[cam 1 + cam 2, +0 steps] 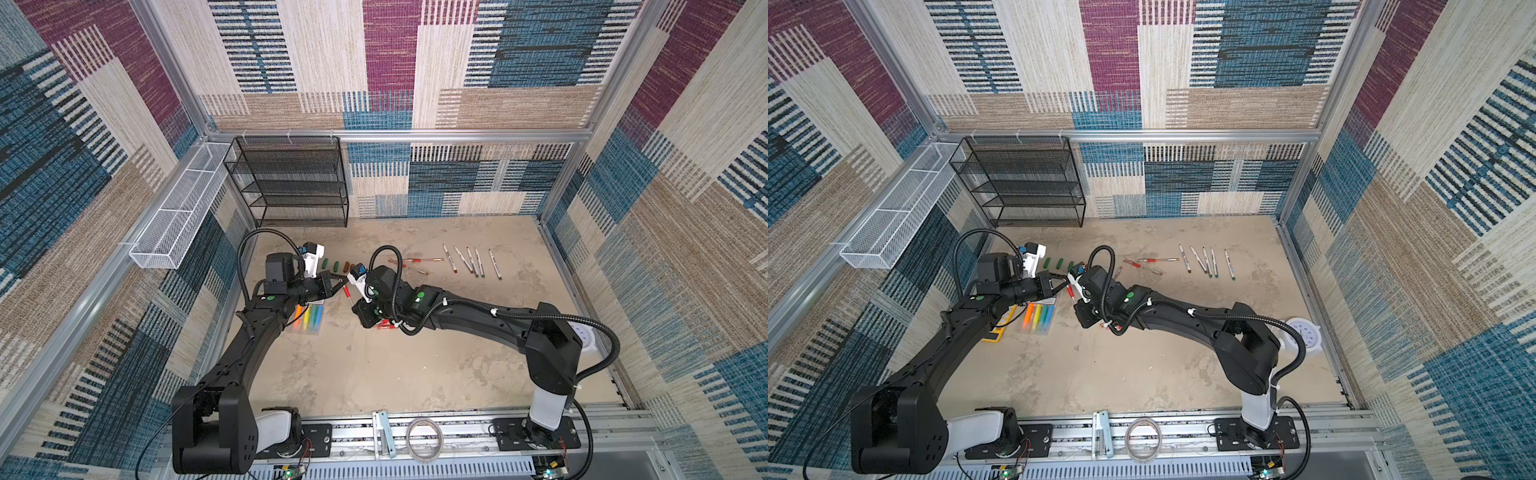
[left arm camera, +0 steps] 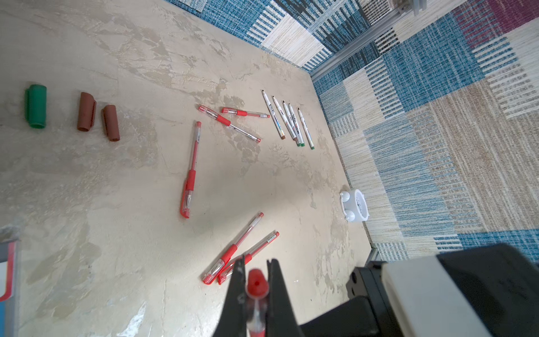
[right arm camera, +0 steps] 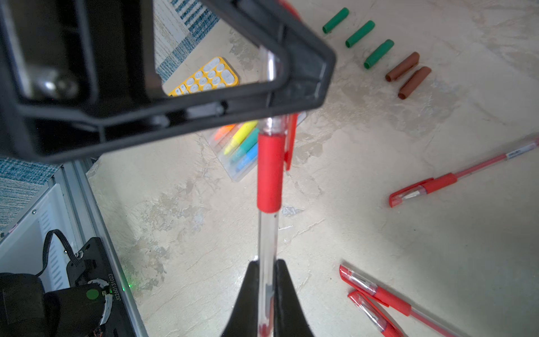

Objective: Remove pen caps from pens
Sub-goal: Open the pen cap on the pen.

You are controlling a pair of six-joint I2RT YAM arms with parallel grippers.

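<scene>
My right gripper [image 3: 267, 270] clamps the pen [image 3: 269, 175] by its barrel, and my left gripper [image 2: 256, 264] is closed tight on its cap [image 2: 256, 284]. I see the pen above the table [image 1: 374, 365], at 10 o'clock from centre; loose caps [image 1: 336, 263] lie at its 12 o'clock.

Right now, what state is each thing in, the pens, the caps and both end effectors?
Held pen: off the table, cap on.
Left end effector: shut on that cap.
Right end effector: shut on its barrel.
Loose caps: five, lying in a row.
White pens: five, uncapped, side by side.
Red pens by right arm: capped, lying flat.
</scene>
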